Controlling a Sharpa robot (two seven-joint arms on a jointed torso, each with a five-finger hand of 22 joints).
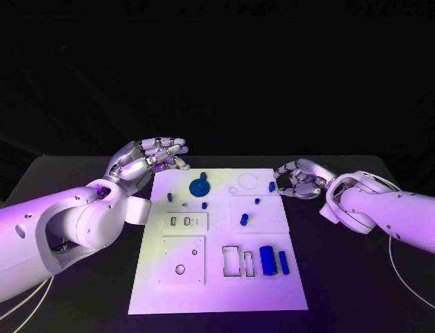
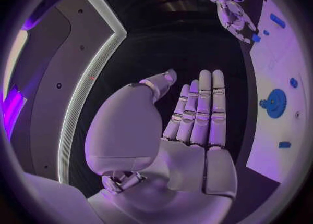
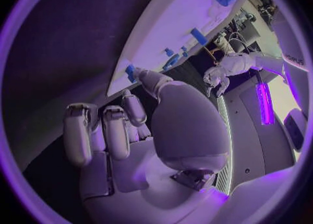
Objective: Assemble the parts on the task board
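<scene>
A: Where does the white board (image 1: 217,277) lie?

B: In the middle of the black bench (image 1: 77,291), long side running near to far. Bare bench runs along both of its long edges and past its near edge.

A: And the blue pieces?

B: A blue gear (image 1: 199,186) sits near the far edge, left of centre, with small blue pegs (image 1: 204,205) just nearer than it. A small blue piece (image 1: 244,219) lies near the middle. Two blue bars (image 1: 268,259) lie side by side towards the near right, next to some rectangular slots (image 1: 231,261). Another small blue piece (image 1: 273,186) is at the far right edge of the board.

A: The left robot hand?

B: The left robot hand (image 1: 149,158) hovers at the board's far left corner, over the bench edge of the board. In its wrist view the fingers (image 2: 199,112) are stretched out straight, close together, with nothing in them.

A: The right one?

B: The right robot hand (image 1: 299,180) is at the far right edge, fingers curled in, its fingertips right at that small blue piece. The right wrist view shows the thumb tip (image 3: 140,74) against the blue piece at the board's rim, but I cannot tell whether it is truly pinched.
</scene>
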